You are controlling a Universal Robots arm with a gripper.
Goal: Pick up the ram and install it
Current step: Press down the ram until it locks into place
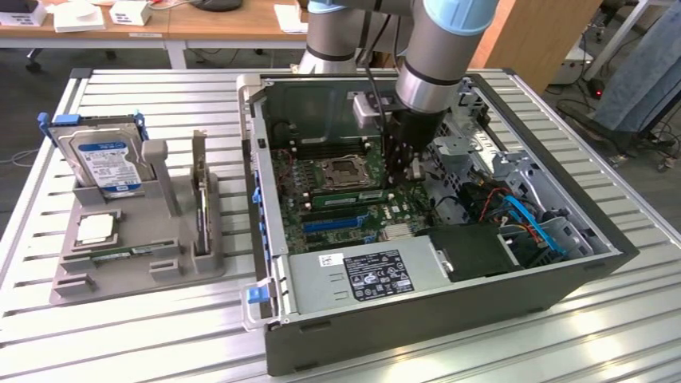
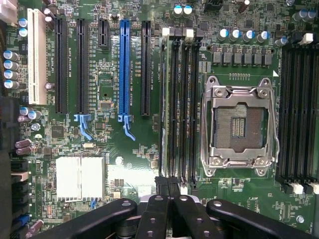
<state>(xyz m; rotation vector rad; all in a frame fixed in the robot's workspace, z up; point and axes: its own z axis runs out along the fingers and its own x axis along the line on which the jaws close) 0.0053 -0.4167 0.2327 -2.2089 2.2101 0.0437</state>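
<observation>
**Caller:** Black gripper (image 2: 168, 185) links sat closest to the lens, tips pinched together on nothing, right at the end of the memory slots (image 2: 178, 99).

**Partner:** And the ram (image 1: 343, 196)?

**Caller:** Green stick, it stood in a slot beside the processor socket (image 2: 238, 127), inside the open computer case (image 1: 426, 335).

**Partner:** Any writing?

**Caller:** White label on the power supply (image 1: 362, 275), blue-white one on the hard drive (image 1: 104, 163) over at the exterior view's left. Neither was readable, and the board lettering was too small.
</observation>
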